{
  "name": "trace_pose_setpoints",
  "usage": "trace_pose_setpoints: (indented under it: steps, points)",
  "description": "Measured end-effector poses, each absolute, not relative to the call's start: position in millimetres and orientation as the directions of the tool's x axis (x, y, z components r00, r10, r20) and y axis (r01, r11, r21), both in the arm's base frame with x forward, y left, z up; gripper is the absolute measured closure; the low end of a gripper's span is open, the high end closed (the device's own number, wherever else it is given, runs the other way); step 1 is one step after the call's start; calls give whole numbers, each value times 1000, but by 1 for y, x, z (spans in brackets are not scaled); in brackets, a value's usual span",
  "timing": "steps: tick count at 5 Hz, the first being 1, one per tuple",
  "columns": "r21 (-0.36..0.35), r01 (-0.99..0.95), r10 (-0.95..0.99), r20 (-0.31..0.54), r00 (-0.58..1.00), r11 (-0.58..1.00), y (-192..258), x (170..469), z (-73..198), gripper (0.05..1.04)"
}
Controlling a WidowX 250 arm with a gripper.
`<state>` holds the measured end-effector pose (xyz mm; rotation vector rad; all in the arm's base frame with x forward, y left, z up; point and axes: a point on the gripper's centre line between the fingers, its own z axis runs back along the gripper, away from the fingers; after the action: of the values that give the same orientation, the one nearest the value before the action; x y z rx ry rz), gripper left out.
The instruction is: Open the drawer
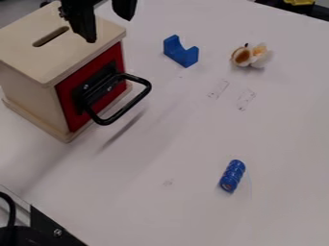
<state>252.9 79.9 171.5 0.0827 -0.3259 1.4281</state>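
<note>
One black gripper, hanging at the wooden box's upper front edge, its two fingers standing apart. One red-fronted drawer, sitting in the box's front, its black handle jutting outward. Also lying on the white table: notched blue block, brown-and-white object, ridged blue cylinder.

A fixed camera set above the desk looks down at a steep slant, facing across the white surface from a near edge at lower left toward a far edge at upper right. The angle takes in both the top of the wooden box and its red drawer front at upper left, with the pincer at the top border. The vantage is fairly close, cropping the box at the left side, yet wide enough to include the blue cylinder right of center.
</note>
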Motion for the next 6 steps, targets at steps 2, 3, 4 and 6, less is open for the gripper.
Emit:
trace_pose_setpoints:
  steps: [2,3,4,6]
  points:
    - [-66,-954,925,273,264,292,79,247,156,89]
    - [-25,-866,846,231,480,499,76,241,144,89]
    - [19,-731,713,200,672,683,73,229,133,89]
    - [36,-382,373,155,915,923,55,214,114,89]
